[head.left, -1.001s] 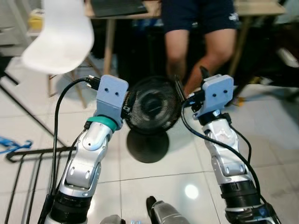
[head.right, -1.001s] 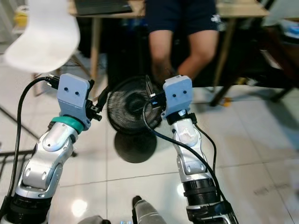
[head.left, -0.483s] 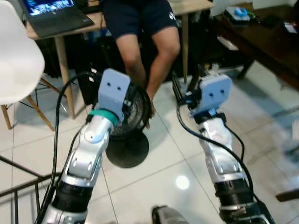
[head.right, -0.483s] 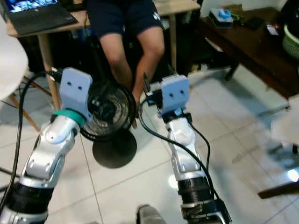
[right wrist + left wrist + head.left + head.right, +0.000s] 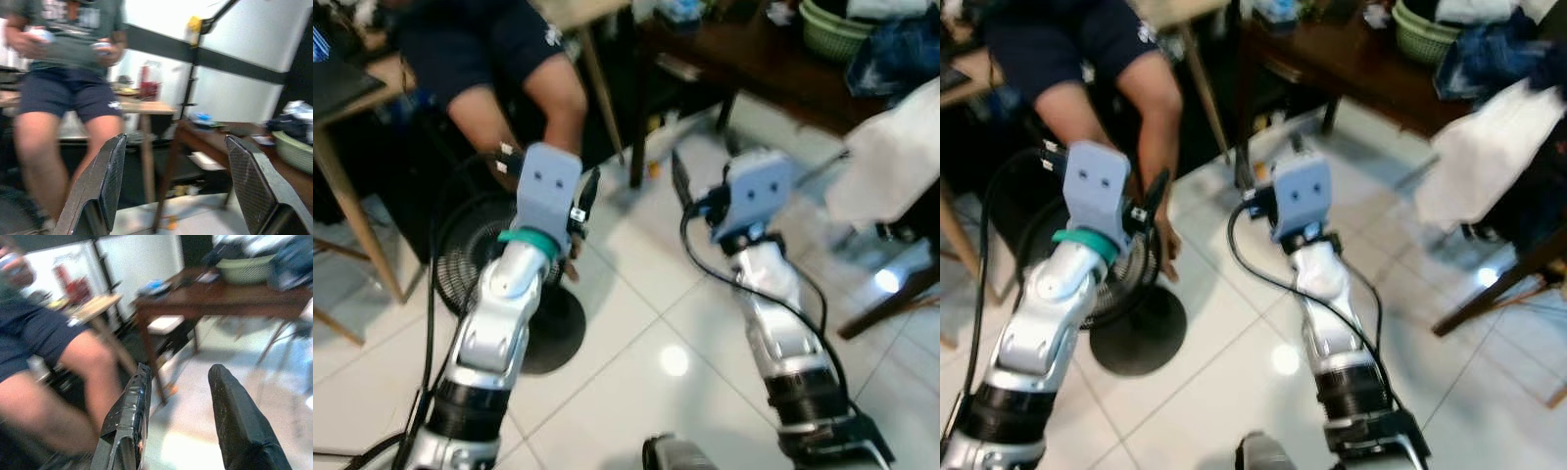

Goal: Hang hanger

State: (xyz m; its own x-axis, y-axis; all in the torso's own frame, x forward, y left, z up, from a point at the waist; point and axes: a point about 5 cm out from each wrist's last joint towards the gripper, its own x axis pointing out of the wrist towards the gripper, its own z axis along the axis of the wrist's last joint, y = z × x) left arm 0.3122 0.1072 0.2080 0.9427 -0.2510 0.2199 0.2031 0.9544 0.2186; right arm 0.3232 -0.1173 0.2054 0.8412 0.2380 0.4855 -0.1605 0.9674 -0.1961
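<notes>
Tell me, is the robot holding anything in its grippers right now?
No, nothing is held. The left gripper and the right gripper are both open, with only air between their black fingers. No hanger can be seen yet.

A seated person (image 5: 499, 59), black floor fan (image 5: 475, 259), dark wooden table (image 5: 1351, 69).

Indoor light is moderate and even; a ceiling lamp glares off the glossy tiled floor (image 5: 673, 360) between the arms; motion blur smears both head views, worst at the edges; the wrist views are soft, bright white panels (image 5: 254, 34) behind, shade under the dark table (image 5: 230, 296).
</notes>
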